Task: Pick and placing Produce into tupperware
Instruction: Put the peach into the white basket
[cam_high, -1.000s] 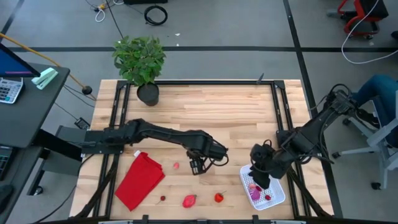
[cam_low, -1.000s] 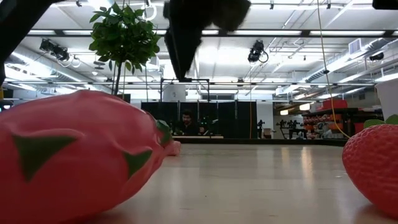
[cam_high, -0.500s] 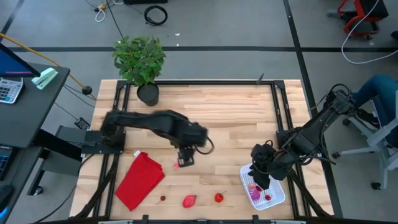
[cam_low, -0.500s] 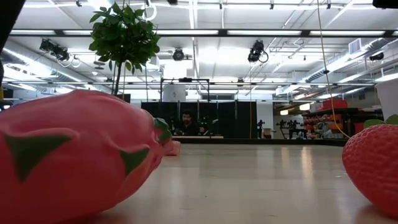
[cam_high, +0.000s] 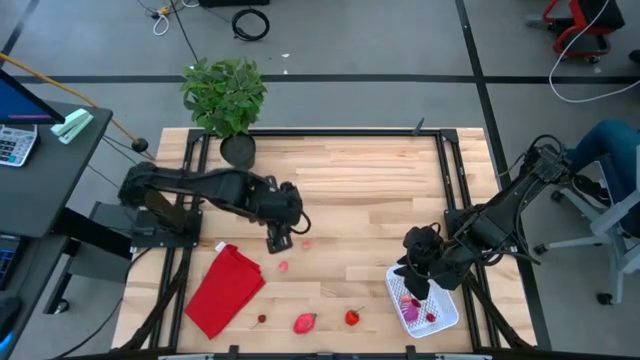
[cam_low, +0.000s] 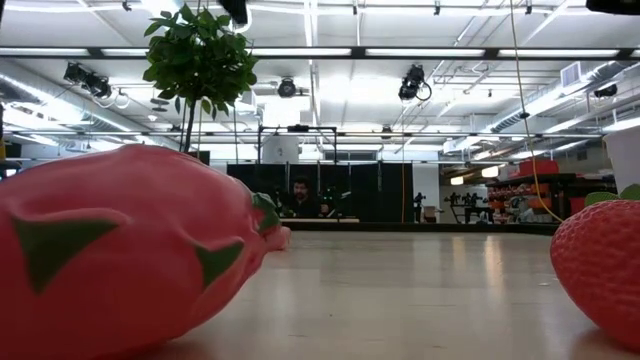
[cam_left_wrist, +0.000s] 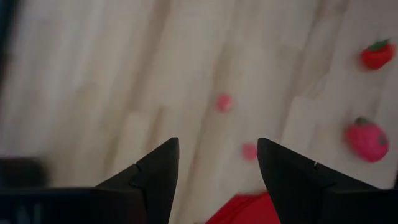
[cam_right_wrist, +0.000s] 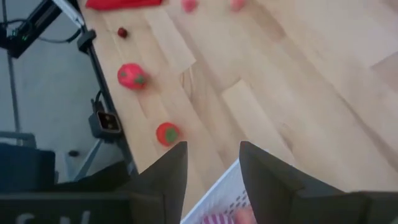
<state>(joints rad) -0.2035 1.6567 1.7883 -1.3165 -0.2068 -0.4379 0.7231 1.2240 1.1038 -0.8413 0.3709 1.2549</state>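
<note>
The left gripper (cam_high: 281, 238) is seen spread and empty left of centre in the high view above 2 small pink pieces (cam_high: 284, 266), while the right gripper (cam_high: 413, 288), parted and empty, is held over the tupperware (cam_high: 447, 314) at lower right.

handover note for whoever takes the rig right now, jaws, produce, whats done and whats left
Left gripper: jaws open, empty, above mid-table near two small pink bits.
Right gripper: jaws apart, nothing seen held, over the tupperware at the table's front right.
Done: a few pink and red pieces lie in the tupperware.
Left: the pink bits, a cherry, the pink green-spotted fruit and a strawberry along the front edge. The red cloth is not produce.
</note>
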